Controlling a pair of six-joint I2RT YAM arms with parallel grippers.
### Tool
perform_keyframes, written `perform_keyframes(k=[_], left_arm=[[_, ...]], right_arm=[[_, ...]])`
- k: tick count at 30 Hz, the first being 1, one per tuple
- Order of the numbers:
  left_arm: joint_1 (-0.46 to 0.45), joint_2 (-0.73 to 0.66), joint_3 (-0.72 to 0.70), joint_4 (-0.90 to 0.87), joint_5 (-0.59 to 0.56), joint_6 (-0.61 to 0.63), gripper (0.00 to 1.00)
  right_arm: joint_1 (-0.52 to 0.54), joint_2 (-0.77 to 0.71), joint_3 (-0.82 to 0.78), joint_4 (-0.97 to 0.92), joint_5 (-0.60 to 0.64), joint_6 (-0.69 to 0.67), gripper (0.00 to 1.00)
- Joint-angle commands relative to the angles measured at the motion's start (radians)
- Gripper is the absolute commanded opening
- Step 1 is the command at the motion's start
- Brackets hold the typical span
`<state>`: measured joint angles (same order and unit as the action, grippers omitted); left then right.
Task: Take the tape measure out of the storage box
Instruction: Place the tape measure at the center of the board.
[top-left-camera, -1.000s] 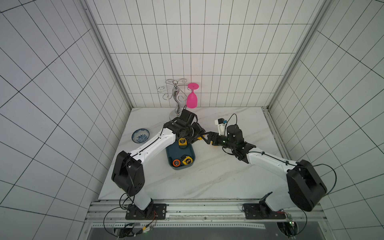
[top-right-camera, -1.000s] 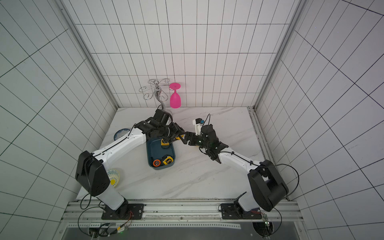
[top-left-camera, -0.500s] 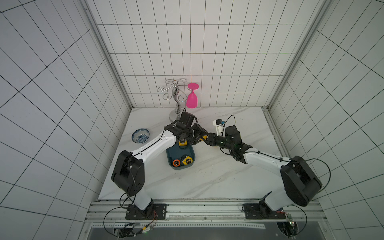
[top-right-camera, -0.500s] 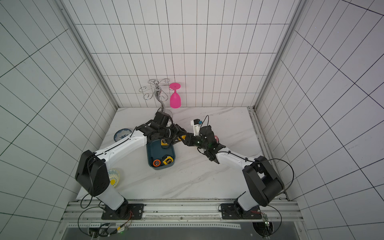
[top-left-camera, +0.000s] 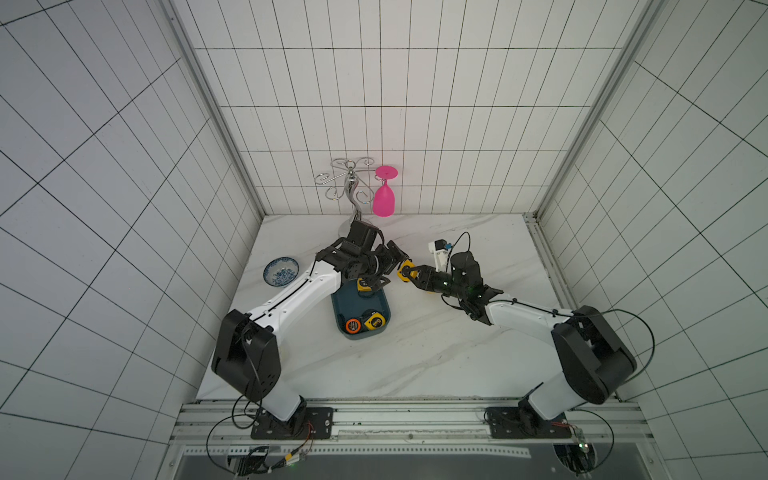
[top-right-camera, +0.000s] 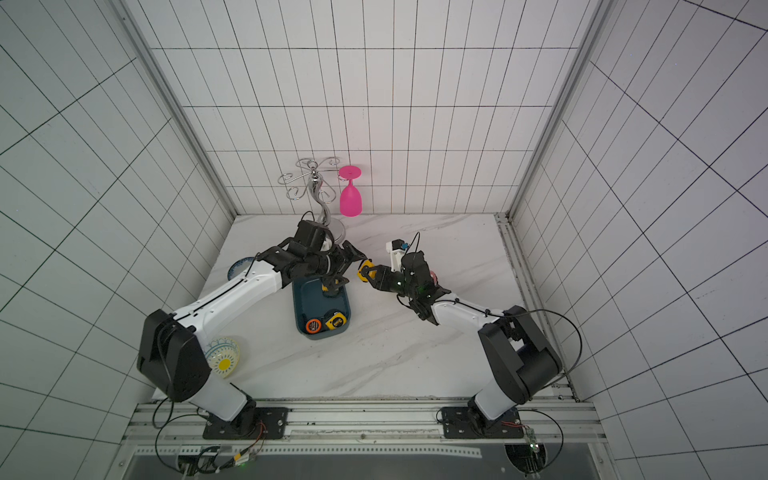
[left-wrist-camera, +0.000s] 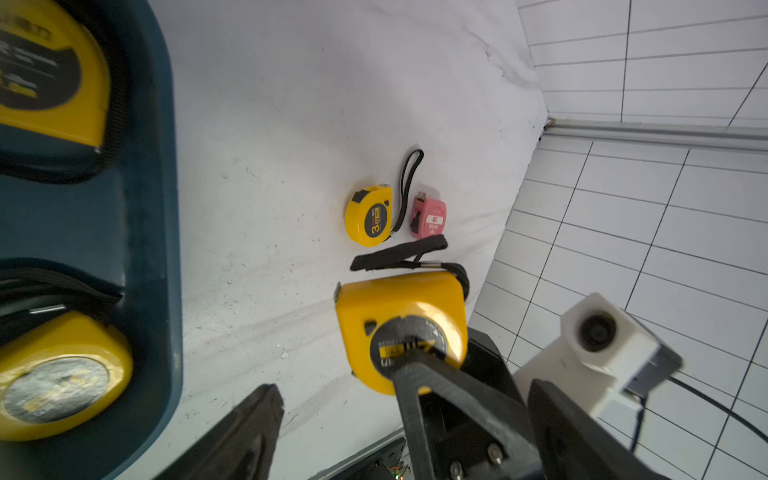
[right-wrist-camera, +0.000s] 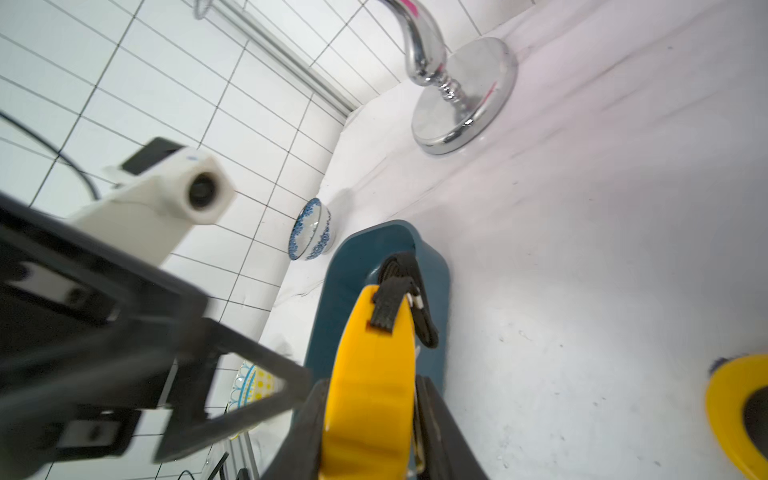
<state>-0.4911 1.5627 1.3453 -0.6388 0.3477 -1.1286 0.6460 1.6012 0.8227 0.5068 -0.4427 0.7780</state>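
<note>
Only the left wrist view showed a small yellow tape (left-wrist-camera: 370, 218) and a pink tape (left-wrist-camera: 430, 218) lying on the marble table (left-wrist-camera: 291, 124). In a top view the right arm (top-left-camera: 519, 316) hid them. Since a second earlier the left gripper (top-left-camera: 388, 266) had spread wide. The right gripper (top-left-camera: 405, 275) had clamped the glossy yellow tape measure (top-left-camera: 406, 266), with its woven black strap (left-wrist-camera: 399, 253), at two o'clock from the rounded teal storage box (top-left-camera: 353, 303), outside its rim.
</note>
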Motion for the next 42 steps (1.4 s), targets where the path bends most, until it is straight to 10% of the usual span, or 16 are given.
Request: perform_keyframes(k=[1, 25, 42], left_arm=[[0.043, -0.037, 0.040, -0.154, -0.117, 0.191, 0.98], [0.151, 0.014, -0.076, -0.216, -0.217, 0.368, 0.98], [0.151, 0.077, -0.054, -0.234, -0.260, 0.418, 0.97]], right_arm=[[-0.044, 0.067, -0.004, 0.060, -0.070, 0.074, 0.18], [-0.089, 0.374, 0.214, -0.152, -0.166, 0.177, 0.27], [-0.080, 0.275, 0.188, -0.396, -0.111, 0.090, 0.71]])
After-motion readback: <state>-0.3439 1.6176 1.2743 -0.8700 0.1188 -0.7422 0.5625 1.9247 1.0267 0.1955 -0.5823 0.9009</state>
